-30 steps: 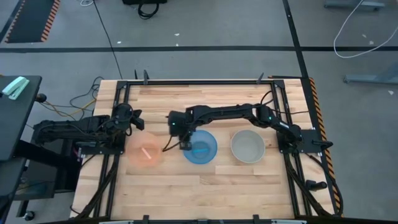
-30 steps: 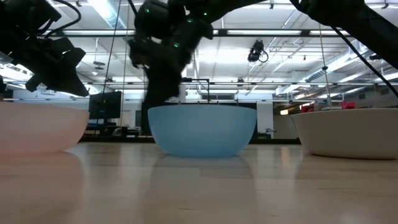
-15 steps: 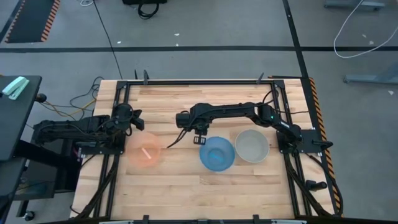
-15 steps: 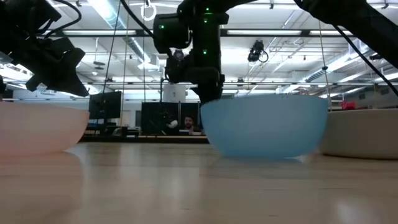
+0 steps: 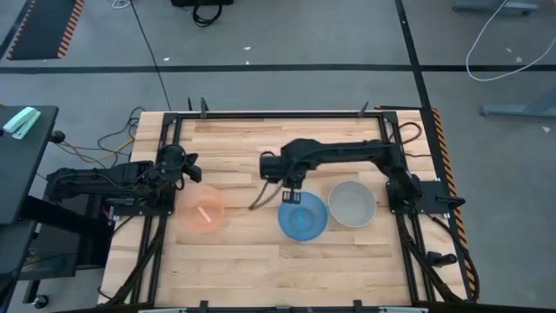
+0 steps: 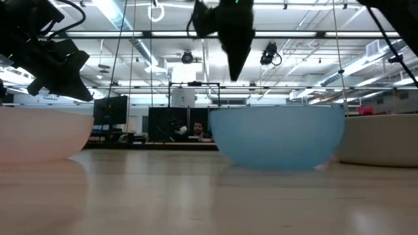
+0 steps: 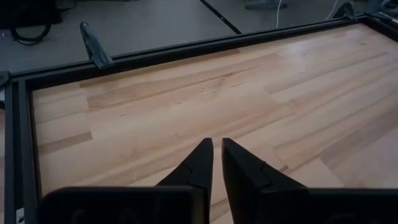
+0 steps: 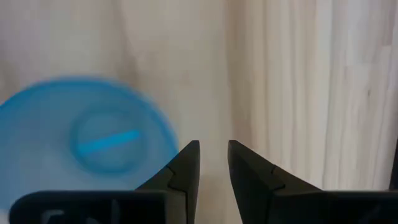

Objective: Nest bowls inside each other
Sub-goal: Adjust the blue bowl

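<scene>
Bowls sit in a row across the near half of the table (image 5: 347, 261), none nested yet. The blue bowl (image 5: 302, 217) stands at the middle, its rim touching or almost touching the grey-white bowl (image 5: 352, 203) at its 3 o'clock; being this close probably makes the lift into the neighbour short. The pink-orange bowl (image 5: 202, 212) lies well apart at the blue one's 9 o'clock.

The right gripper (image 5: 290, 181) hangs just beyond the blue bowl, at its 11 o'clock, clear of the rim and raised above it. Its fingers (image 8: 186, 163) stand nearly together and hold nothing, so the bowl rests free on the wood. The left gripper (image 5: 187, 167) waits at the pink-orange bowl's 11 o'clock, fingers (image 7: 198, 163) almost closed and empty.

A second ago the blue bowl was midway between its neighbours with the right gripper at its edge. Half a second ago it was already beside the grey-white one. Since then the gripper has risen and drawn back.
</scene>
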`<state>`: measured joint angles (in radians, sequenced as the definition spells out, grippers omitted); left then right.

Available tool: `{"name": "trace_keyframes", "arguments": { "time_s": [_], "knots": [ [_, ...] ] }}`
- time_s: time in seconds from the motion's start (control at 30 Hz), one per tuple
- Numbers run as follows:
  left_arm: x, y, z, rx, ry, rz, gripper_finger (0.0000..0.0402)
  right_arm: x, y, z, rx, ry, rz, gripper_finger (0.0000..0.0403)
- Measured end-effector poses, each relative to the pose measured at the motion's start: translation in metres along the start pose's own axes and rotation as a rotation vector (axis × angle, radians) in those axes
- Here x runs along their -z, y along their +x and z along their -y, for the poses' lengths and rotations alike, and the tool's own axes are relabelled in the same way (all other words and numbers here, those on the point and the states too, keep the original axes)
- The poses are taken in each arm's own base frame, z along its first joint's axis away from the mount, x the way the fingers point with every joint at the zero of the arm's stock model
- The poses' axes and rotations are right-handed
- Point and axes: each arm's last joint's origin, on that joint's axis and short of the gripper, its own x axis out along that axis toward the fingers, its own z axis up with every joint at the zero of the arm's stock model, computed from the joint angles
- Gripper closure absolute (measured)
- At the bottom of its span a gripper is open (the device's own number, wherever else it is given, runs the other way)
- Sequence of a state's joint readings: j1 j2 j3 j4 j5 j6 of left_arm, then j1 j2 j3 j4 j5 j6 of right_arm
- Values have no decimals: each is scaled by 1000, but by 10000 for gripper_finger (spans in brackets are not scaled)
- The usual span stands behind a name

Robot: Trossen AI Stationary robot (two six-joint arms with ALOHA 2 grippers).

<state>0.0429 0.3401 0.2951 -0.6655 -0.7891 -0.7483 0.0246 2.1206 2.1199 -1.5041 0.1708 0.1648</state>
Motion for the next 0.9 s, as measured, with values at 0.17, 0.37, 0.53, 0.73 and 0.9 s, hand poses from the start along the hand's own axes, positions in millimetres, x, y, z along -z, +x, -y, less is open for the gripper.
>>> {"name": "trace_keyframes", "arguments": {
  "time_s": [0.17, 0.37, 0.53, 0.73, 0.9],
  "knots": [
    [0, 0, 0, 0, 2, 0, 354, 30, -12, -29, -13, -19, -4, 311],
    [0, 0, 0, 0, 4, -1, 358, 74, 12, -51, -68, 12, -45, 311],
    [0, 0, 0, 0, 4, 0, 354, 102, 35, -53, -105, 26, -17, 311],
    [0, 0, 0, 0, 12, 0, 347, 109, 56, -49, -167, 37, 58, 311],
    [0, 0, 0, 0, 12, -1, 350, 100, 73, -37, -222, 41, 75, 311]
  ]
}}
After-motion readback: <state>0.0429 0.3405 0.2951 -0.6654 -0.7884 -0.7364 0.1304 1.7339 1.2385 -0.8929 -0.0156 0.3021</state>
